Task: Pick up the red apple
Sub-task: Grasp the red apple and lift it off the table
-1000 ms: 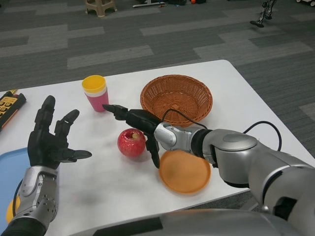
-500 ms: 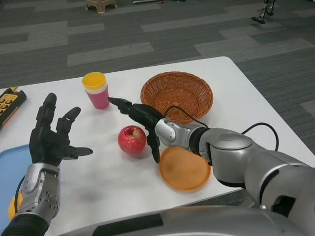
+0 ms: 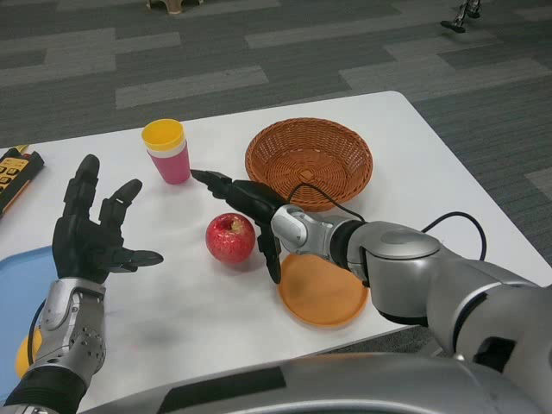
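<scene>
Right hand (image 3: 250, 216) has edged closer around the red apple (image 3: 230, 238) since a second ago, fingers spread wide, one behind and one just beside it, no grip yet. Apple glossy, upright, on the tabletop (image 3: 190, 302) between pink cup (image 3: 167, 153) and orange plate (image 3: 321, 293). Left hand (image 3: 90, 237) hovers open, well apart.

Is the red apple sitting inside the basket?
No, the red apple lies on the white table, in front of the wicker basket.
</scene>
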Tool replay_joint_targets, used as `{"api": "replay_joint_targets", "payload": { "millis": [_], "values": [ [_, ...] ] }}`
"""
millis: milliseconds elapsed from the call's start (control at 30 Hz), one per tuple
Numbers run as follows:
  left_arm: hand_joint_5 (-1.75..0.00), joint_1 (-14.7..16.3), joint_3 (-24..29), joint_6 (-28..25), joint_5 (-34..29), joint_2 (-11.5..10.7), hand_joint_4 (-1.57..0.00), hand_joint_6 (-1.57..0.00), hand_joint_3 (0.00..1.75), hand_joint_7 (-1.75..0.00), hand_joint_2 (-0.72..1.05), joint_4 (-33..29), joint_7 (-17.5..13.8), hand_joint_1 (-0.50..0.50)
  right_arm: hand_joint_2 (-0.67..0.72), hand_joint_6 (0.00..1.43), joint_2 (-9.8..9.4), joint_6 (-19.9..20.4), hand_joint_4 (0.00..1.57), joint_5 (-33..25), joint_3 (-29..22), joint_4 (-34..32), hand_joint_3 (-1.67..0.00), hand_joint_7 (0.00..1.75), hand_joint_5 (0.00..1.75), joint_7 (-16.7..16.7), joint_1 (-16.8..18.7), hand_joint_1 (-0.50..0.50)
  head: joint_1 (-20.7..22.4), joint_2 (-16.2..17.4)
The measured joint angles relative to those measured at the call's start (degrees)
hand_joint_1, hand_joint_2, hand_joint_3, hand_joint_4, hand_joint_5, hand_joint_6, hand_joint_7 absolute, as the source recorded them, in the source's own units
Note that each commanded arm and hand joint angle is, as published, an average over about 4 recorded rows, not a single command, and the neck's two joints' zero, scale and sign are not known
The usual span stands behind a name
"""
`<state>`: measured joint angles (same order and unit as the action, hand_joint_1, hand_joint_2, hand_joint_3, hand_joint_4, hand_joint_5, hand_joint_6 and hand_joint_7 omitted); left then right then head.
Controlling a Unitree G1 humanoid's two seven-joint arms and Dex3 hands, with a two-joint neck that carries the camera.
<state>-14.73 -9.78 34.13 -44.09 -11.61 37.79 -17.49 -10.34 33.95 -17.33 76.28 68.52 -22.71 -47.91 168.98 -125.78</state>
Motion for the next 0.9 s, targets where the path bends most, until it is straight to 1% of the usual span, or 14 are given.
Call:
{"api": "replay_joint_targets", "payload": {
  "millis": [67,167,200,233,333,367,433,700,900],
  "values": [
    [-1.03,0.0,0.0,0.0,0.0,0.0,0.0,0.0,0.0,-0.28,-0.1,0.0,0.0,-0.01,0.66,0.0,0.39,0.0,0.4,0.0,0.8,0.9,0.0,0.0,0.0,0.9,0.1,-0.46,0.1,0.1],
    [-1.03,0.0,0.0,0.0,-0.1,0.0,0.0,0.0,0.0,-0.28,-0.06,0.0,0.0,-0.01,0.66,0.0,1.03,-0.1,0.41,-0.1,3.5,2.1,0.0,0.0,0.0,2.2,0.1,-0.46,0.2,0.2],
    [-1.03,0.0,0.0,0.0,-0.1,0.0,0.0,0.0,0.0,-0.28,-0.04,-0.1,0.0,-0.01,0.66,0.0,1.18,-0.1,0.41,-0.1,4.4,2.6,0.0,0.0,0.0,2.3,0.1,-0.46,0.3,0.2],
    [-1.03,0.0,0.0,0.0,-0.2,0.0,0.0,0.0,0.0,-0.28,-0.06,-0.1,0.0,-0.02,0.66,0.0,1.3,-0.1,0.42,-0.1,5.2,3.1,0.0,0.0,0.0,2.5,0.0,-0.46,0.3,0.2],
    [-1.03,0.0,-0.1,0.0,-0.3,0.0,0.0,0.0,0.0,-0.28,-0.04,-0.1,0.0,-0.02,0.66,0.0,1.77,-0.1,0.45,-0.1,6.7,4.4,0.0,0.0,0.0,2.7,-0.1,-0.46,0.4,0.4],
    [-1.03,0.0,-0.2,0.0,-0.3,0.0,0.0,0.0,0.0,-0.28,-0.02,-0.1,0.0,-0.01,0.66,0.0,1.91,-0.1,0.46,-0.1,6.9,4.6,0.0,0.0,0.0,2.7,-0.2,-0.46,0.4,0.5],
    [-1.03,0.0,-0.2,0.0,-0.3,0.0,0.0,0.0,0.0,-0.28,-0.02,-0.1,0.0,-0.02,0.66,0.0,2.07,-0.1,0.46,-0.1,7.3,5.0,0.0,0.0,0.0,2.8,-0.2,-0.46,0.4,0.7],
    [-1.03,0.0,-0.2,0.0,-0.3,0.0,0.0,0.0,0.0,-0.28,-0.02,-0.1,0.0,-0.01,0.66,0.0,2.3,-0.1,0.49,-0.1,7.3,5.3,0.0,0.0,0.0,2.8,-0.2,-0.46,0.0,0.9],
    [-1.03,0.0,-0.2,0.0,-0.3,0.0,0.0,0.0,0.0,-0.28,-0.02,-0.1,0.0,-0.01,0.66,0.0,2.32,-0.1,0.44,0.0,6.2,5.1,0.0,0.0,0.0,2.8,-0.2,-0.46,-0.4,1.2]
  ]
}}
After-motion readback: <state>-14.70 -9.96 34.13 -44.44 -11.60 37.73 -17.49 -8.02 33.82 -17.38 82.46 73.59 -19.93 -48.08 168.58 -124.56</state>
